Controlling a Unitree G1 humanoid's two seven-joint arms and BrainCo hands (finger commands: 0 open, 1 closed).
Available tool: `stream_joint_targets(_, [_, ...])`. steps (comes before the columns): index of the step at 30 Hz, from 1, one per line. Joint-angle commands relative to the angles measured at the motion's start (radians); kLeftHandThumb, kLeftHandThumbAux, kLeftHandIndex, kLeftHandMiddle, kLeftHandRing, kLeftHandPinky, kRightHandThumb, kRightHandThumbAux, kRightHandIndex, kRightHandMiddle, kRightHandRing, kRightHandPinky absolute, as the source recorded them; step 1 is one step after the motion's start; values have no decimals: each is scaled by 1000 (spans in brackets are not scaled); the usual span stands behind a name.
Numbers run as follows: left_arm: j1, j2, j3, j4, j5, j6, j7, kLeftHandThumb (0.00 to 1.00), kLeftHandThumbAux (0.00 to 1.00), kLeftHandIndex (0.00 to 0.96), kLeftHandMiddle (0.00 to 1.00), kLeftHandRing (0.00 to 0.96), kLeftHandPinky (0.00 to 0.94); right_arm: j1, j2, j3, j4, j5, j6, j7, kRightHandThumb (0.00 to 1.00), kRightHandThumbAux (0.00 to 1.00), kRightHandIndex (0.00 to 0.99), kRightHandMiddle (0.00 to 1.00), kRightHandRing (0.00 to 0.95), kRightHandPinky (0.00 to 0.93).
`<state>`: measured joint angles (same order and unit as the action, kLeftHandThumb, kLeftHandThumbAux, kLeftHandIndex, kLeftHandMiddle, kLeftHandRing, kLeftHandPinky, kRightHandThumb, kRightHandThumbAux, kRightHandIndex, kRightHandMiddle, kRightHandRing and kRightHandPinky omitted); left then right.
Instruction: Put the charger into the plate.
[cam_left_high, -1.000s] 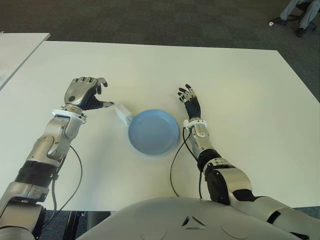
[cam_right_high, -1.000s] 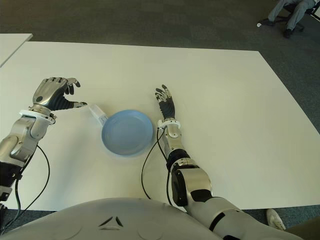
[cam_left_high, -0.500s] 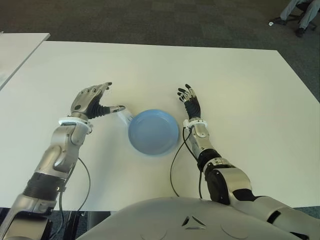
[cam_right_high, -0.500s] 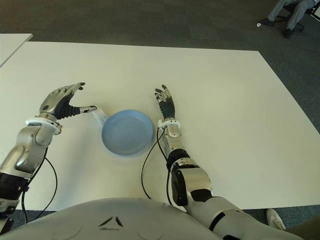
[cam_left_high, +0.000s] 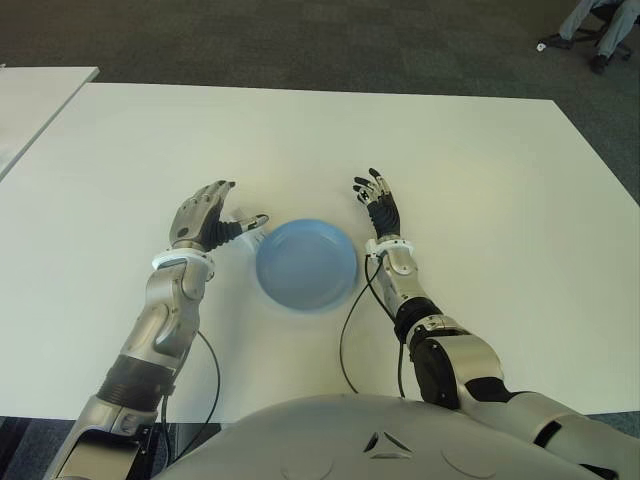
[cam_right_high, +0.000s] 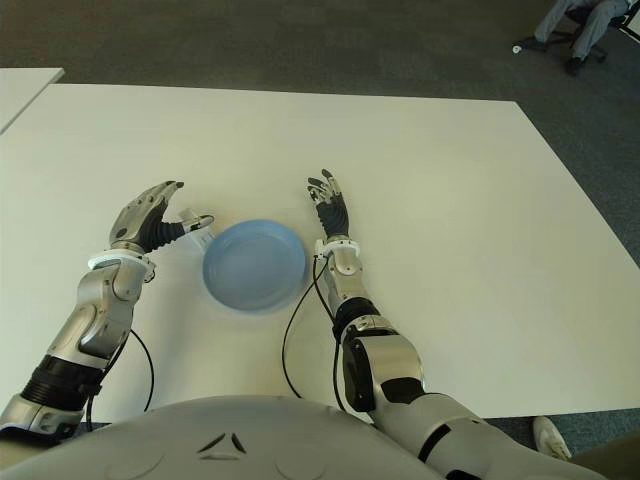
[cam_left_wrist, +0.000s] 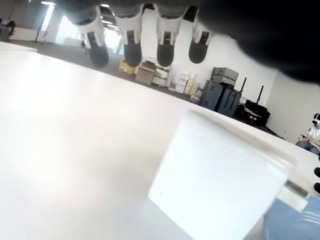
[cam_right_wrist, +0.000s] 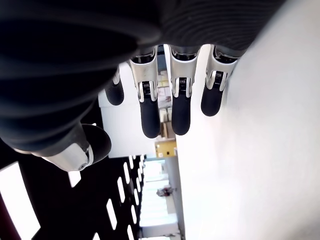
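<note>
A white charger (cam_left_wrist: 220, 185) lies on the table against the left edge of the blue plate (cam_left_high: 305, 265). In the eye views my left hand (cam_left_high: 238, 208) hides most of it. That hand is open, with its thumb stretched over the charger towards the plate and its fingers (cam_left_wrist: 131, 42) spread above, holding nothing. The plate is empty. Just right of the plate, my right hand (cam_left_high: 378, 200) shows open, fingers extended, with nothing in it.
The white table (cam_left_high: 450, 150) stretches wide behind and to the right. A second table's corner (cam_left_high: 40, 90) is at the far left. A black cable (cam_left_high: 345, 340) loops by my right forearm. A seated person's legs (cam_left_high: 600, 25) are at the far right.
My left hand has moved right, up to the charger beside the plate, and its fingers have uncurled and spread. The right hand and the plate have not moved.
</note>
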<state>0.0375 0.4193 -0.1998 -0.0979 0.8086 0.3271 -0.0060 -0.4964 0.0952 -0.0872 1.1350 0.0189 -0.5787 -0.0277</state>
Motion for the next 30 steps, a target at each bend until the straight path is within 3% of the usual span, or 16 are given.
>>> stream_joint_targets(1, [-1, -25, -12, 7, 18, 40, -1, 204, 194, 0, 0, 0, 0, 18, 21, 3, 40, -7, 47, -9, 0, 535, 69, 243, 216, 155])
stream_joint_targets(9, [5, -49, -30, -1, 27, 99, -20, 189, 193, 0, 0, 0, 0, 18, 21, 8, 39, -12, 39, -13, 0, 542, 70, 238, 212, 159])
stream_joint_targets(30, [42, -101, -41, -52, 22, 166, -15, 178, 223, 0, 0, 0, 0, 18, 20, 8, 41, -7, 29, -3, 0, 533, 77, 241, 222, 184])
